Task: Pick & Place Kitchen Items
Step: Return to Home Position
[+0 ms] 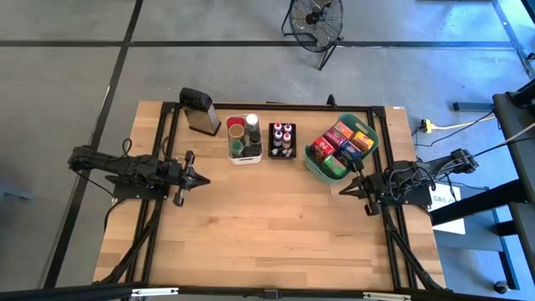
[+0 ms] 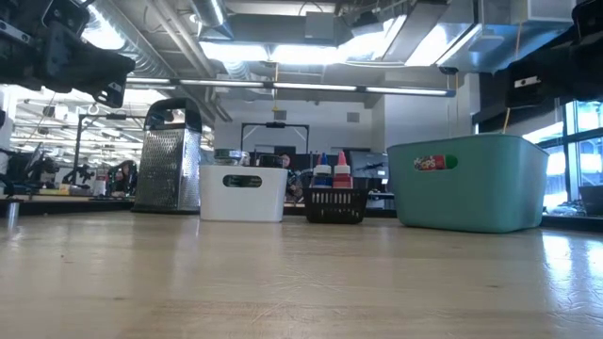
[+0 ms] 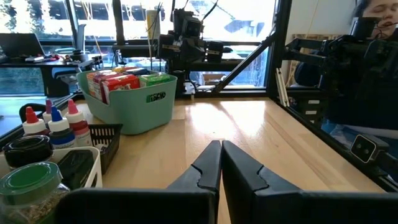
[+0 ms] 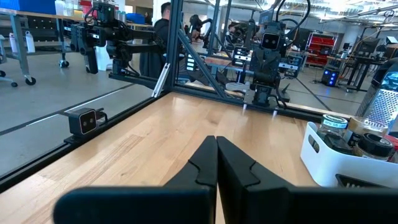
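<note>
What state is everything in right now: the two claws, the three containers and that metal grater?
Left gripper: shut, empty, above the table.
Right gripper: shut, empty, above the table.
White bin: upright, holding jars.
Black tray: holding small bottles, standing with caps on.
Teal basket: packed with boxes.
Box grater: upright beside the white bin.

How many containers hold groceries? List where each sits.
3, in a row: white bin next to the grater, black tray in the middle, teal basket at the other end.
</note>
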Tool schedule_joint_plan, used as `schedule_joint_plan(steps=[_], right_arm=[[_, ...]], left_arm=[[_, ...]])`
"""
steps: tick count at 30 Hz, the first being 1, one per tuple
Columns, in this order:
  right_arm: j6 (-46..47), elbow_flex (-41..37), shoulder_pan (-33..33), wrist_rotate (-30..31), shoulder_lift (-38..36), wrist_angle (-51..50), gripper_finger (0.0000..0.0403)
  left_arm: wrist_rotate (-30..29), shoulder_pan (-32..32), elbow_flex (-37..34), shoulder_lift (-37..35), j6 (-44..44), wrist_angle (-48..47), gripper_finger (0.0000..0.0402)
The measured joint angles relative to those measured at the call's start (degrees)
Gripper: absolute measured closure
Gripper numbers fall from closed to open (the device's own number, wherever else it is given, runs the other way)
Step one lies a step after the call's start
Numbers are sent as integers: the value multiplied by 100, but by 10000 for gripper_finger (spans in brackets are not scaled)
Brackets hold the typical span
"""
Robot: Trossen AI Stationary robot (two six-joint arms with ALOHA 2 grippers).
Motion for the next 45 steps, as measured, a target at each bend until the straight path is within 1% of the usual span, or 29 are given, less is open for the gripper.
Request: schedule_joint_plan(steps=[17, 45], right_arm=[[0, 0, 0, 2, -2, 1, 400], [0, 0, 0, 1, 0, 1, 400]], left_arm=[[0, 2, 0, 0, 0, -2, 389], [0, 1, -1, 0, 0, -2, 394]])
